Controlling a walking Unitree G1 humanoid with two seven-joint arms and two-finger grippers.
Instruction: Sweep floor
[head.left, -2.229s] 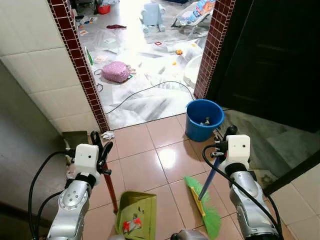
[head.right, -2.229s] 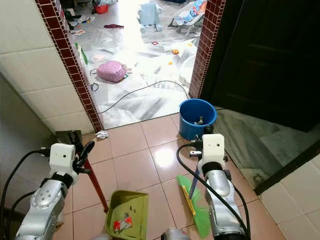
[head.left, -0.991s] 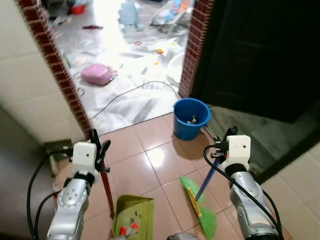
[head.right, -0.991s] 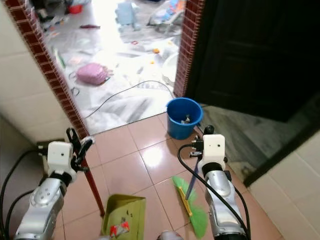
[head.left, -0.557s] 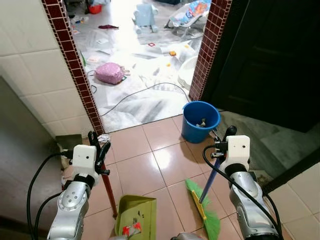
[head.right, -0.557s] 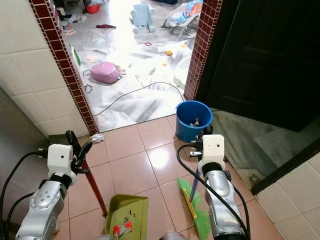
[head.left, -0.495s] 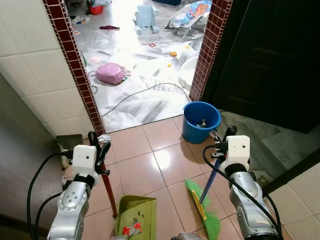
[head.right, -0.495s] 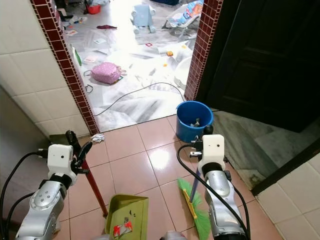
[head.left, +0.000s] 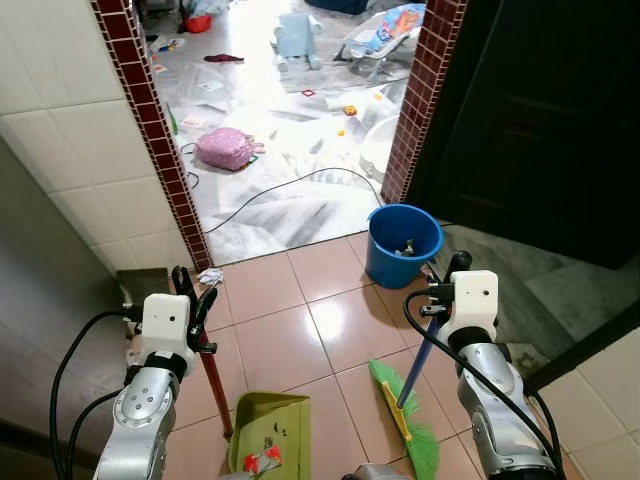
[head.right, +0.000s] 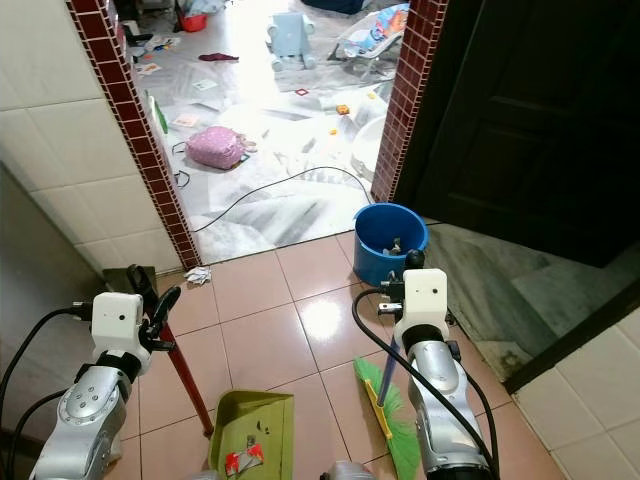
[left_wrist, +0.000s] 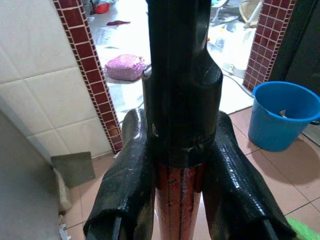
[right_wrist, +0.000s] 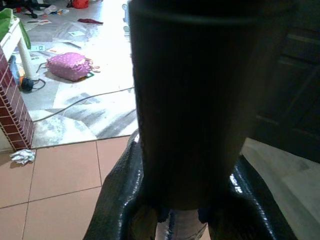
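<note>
The robot stands on a glossy terracotta tiled floor facing an open doorway. The left jaws are clamped on the red handle of an olive-green plastic dustpan, which sits on the tiles below and to the right of them, with a scrap of red-and-white litter inside. The right jaws are gripped on the blue handle of a broom with green bristles; the bristles rest on the floor below them, just beside the dustpan.

Just ahead of the right jaws stands a round blue plastic bucket, close to a dark red brick-tiled doorpost. A crumpled white paper scrap lies just ahead of the left jaws, at the foot of the other brick-tiled post. Beyond the doorway, a black cable snakes across a grey floor, with a pink bag, a pale blue toy and scattered litter further on. A dark wooden door stands to the right. No writing is legible.
</note>
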